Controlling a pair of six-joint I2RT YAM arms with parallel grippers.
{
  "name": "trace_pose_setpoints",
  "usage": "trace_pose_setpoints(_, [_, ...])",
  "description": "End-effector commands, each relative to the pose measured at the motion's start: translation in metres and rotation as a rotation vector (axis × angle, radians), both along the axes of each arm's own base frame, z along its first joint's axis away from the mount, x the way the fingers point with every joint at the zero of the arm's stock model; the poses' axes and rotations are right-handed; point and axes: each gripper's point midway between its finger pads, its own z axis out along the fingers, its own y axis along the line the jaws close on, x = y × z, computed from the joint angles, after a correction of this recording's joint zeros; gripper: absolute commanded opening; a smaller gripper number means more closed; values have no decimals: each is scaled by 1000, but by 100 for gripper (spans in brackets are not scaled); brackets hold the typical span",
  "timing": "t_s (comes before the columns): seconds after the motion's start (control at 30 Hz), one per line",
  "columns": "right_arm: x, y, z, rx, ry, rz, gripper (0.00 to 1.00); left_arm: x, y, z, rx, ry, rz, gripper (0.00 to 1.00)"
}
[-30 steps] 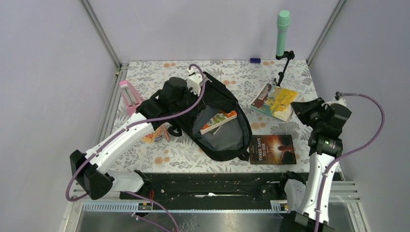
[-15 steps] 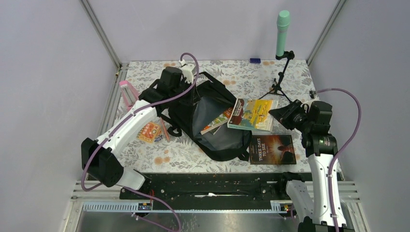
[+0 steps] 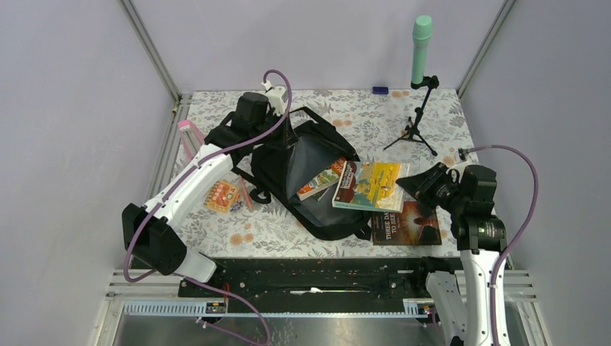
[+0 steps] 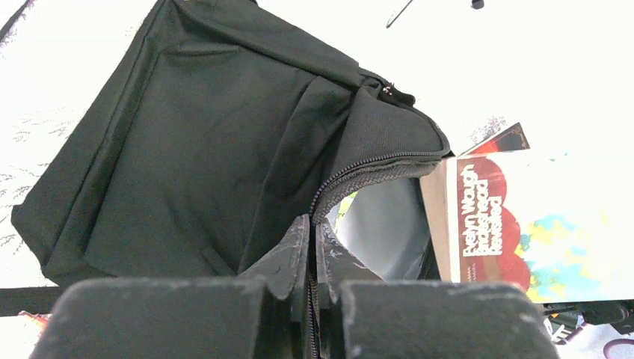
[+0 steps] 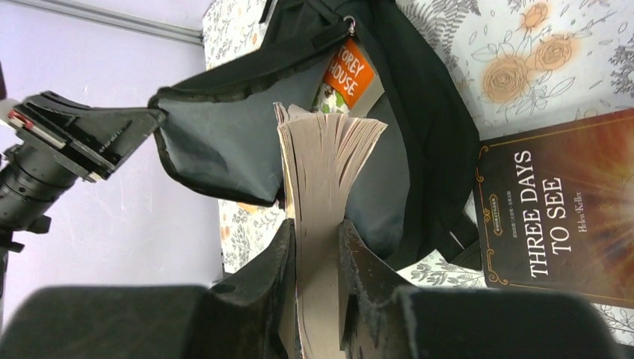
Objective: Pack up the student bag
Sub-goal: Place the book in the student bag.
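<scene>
The table (image 3: pixel 346 108) wears a flowered cloth, with plain lilac walls (image 3: pixel 324 36) around it. The student bag (image 3: pixel 268 167) lies at its middle, mouth open. The left gripper (image 4: pixel 310 228) pinches the bag's zip edge; the right gripper (image 5: pixel 315 233) clamps a colourful book (image 3: pixel 371 186) at the bag's mouth.

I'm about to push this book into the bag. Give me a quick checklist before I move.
1. Left pincer shut on the student bag's zip edge, flap lifted: ok.
2. Bag mouth open, grey lining showing: ok.
3. Right pincer shut on the yellow book: ok, clamped across its pages.
4. Book's front edge over the opening: ok.
5. Room beside the orange book already inside: cannot tell.
6. Dark book beside the bag, outside the mouth: ok.
</scene>
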Motion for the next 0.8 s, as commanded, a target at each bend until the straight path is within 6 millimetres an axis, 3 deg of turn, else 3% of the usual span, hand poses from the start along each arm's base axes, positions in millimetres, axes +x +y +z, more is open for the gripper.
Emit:
trace_pose_setpoints(0.0, [-10, 15, 6, 77, -17, 48, 0, 19, -8, 47, -95, -129, 10, 0])
trace_pose_setpoints(0.2, [-1, 21, -3, 127, -16, 40, 0, 1, -18, 76, -191, -214, -86, 0])
trace_pose_setpoints(0.43, [23, 35, -5, 194, -17, 25, 0, -16, -21, 86, -222, -246, -159, 0])
trace_pose_setpoints(0.77, [56, 40, -11, 275, -33, -95, 0, -42, -20, 101, -265, -354, -255, 0])
